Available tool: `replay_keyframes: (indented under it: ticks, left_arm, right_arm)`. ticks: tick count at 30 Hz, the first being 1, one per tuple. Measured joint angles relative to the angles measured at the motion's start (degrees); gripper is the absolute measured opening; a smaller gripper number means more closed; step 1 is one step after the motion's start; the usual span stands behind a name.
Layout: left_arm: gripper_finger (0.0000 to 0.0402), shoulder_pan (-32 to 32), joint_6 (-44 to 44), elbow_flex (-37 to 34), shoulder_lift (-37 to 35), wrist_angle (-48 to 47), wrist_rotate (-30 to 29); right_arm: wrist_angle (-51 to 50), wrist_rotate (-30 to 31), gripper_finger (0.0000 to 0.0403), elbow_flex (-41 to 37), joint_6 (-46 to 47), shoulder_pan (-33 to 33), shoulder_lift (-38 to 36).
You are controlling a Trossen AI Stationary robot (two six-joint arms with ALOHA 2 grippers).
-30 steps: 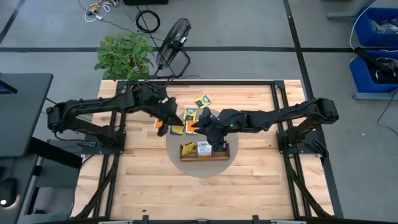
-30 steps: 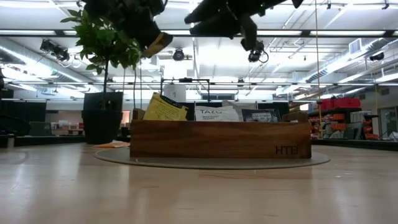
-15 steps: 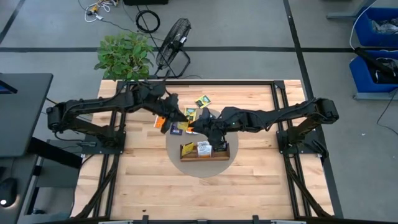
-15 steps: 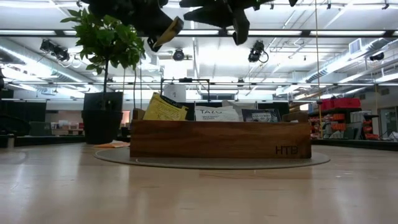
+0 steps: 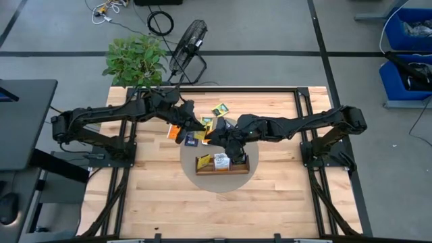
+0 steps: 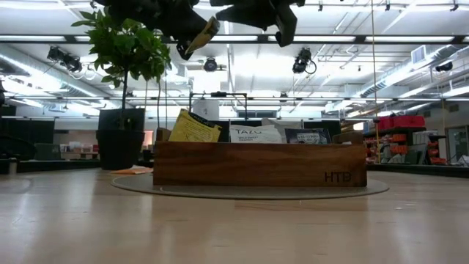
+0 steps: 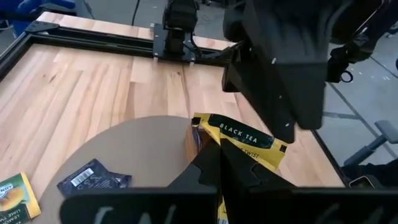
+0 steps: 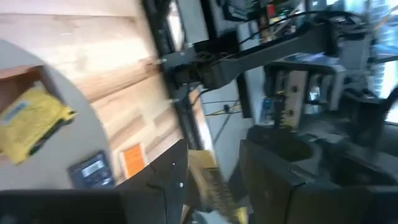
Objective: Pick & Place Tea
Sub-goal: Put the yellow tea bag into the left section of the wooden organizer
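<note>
My left gripper (image 5: 196, 129) hangs above the grey round mat, shut on a yellow tea packet (image 7: 245, 140) printed "BLACK TEA"; the packet also shows high up in the low view (image 6: 201, 35). My right gripper (image 5: 214, 137) hovers just to its right, over the mat behind the tray, with its fingers apart (image 8: 214, 152) and the yellow packet's free end between them. Loose tea packets lie flat on the mat and table: dark blue (image 7: 93, 177), orange (image 8: 132, 160), green-yellow (image 5: 219, 110). The wooden tray (image 6: 256, 165) holds upright packets, a yellow one (image 6: 192, 128) at its left end. My left gripper pinches the yellow packet by one end (image 7: 227, 152) between its two shut fingers. The rest of the packet sticks out beyond the fingertips, slanting upward toward the right arm. It is lifted clear of the mat and the tray.
A potted plant (image 5: 135, 59) and a fan (image 5: 187, 42) stand behind the table's far left edge. Black frame rails (image 5: 216, 88) run round the tabletop. Bare wood lies in front of the tray (image 5: 223, 202).
My left gripper has tipped upward and shifted slightly toward the right arm, carrying the yellow packet higher and more level. My right gripper has rolled about its axis and risen a little. Neither gripper has opened or shut.
</note>
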Motion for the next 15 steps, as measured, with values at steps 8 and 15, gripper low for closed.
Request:
replay_keyframes:
  ticks: [8, 15]
  left_arm:
    - [0.0003, -0.11, -1.48, 0.00, -0.02, 0.11, 3.11]
    - [0.0003, -0.11, -1.78, 0.00, -0.04, 1.67, 3.12]
  right_arm:
    - [0.26, -0.44, 0.0152, 0.04, -0.39, -0.63, -0.02]
    - [1.83, -1.47, 0.0152, 0.04, 0.49, -0.69, 0.63]
